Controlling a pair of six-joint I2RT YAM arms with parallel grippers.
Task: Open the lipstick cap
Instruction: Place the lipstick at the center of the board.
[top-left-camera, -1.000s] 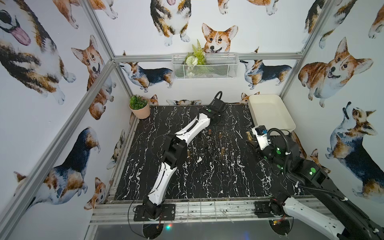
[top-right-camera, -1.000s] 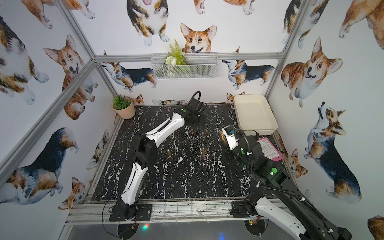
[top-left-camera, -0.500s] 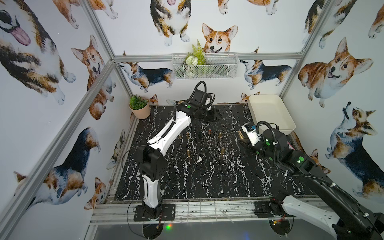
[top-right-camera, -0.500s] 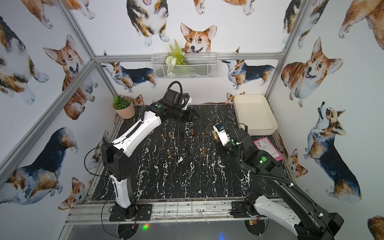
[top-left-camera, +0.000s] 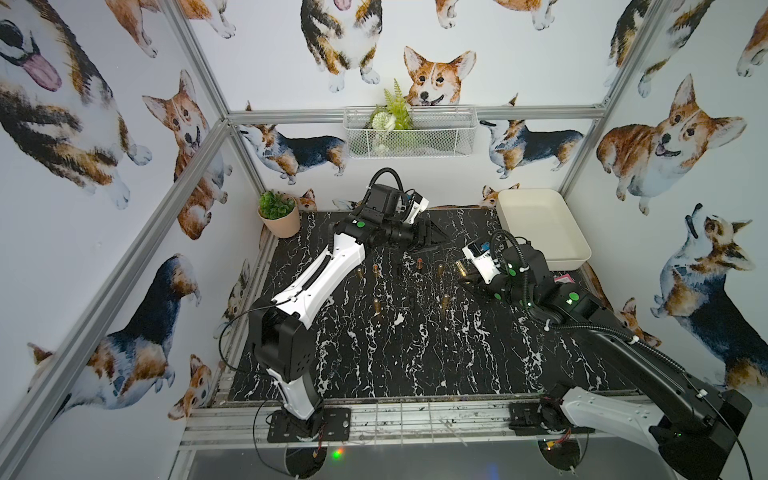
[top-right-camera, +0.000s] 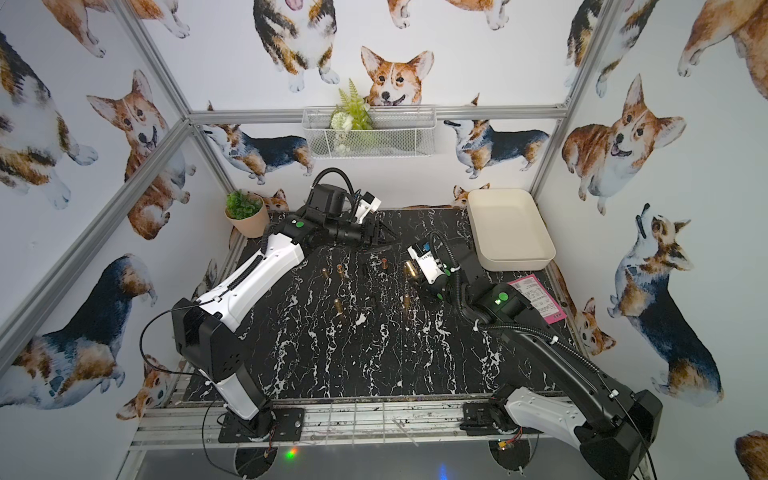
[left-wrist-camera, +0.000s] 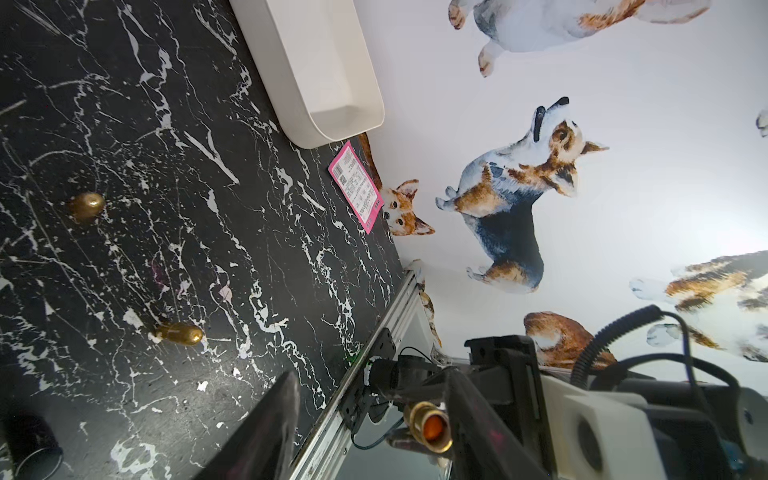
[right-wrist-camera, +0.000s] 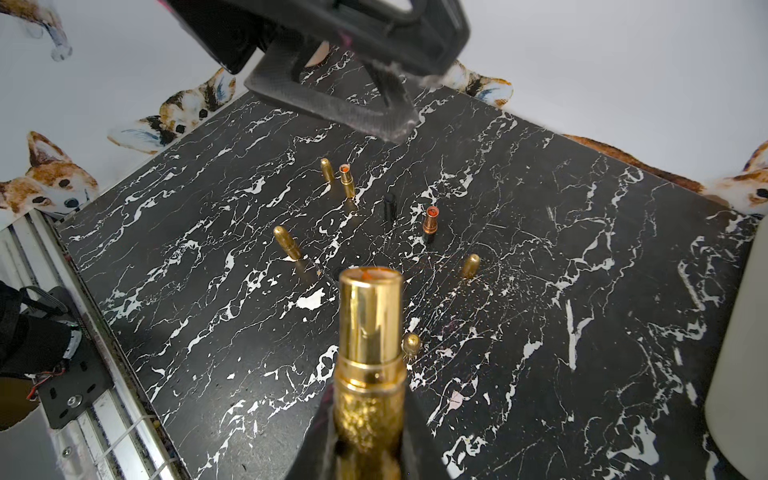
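The right hand (right-wrist-camera: 368, 419) grips the gold lipstick (right-wrist-camera: 370, 320) by its base, uncapped tip out above the desk (right-wrist-camera: 540, 291); the left hand (top-left-camera: 434, 242) hangs near it, fingers (left-wrist-camera: 270, 424) parted and empty, not touching

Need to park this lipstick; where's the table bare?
Bare: the black marble tabletop from the arm bases up to the standing gold tubes; also the white rectangular tray. Crowded: among those tubes, between left gripper and right gripper.

1. Silver aluminium frame bars (top-left-camera: 540, 112) are holding white corgi-printed wall panels (top-left-camera: 270, 54): a robotics lab cell.
2. A black-and-white left robot arm (top-left-camera: 320, 274) and right robot arm (top-left-camera: 648, 365) are standing at its black white-veined tabletop (top-left-camera: 415, 353).
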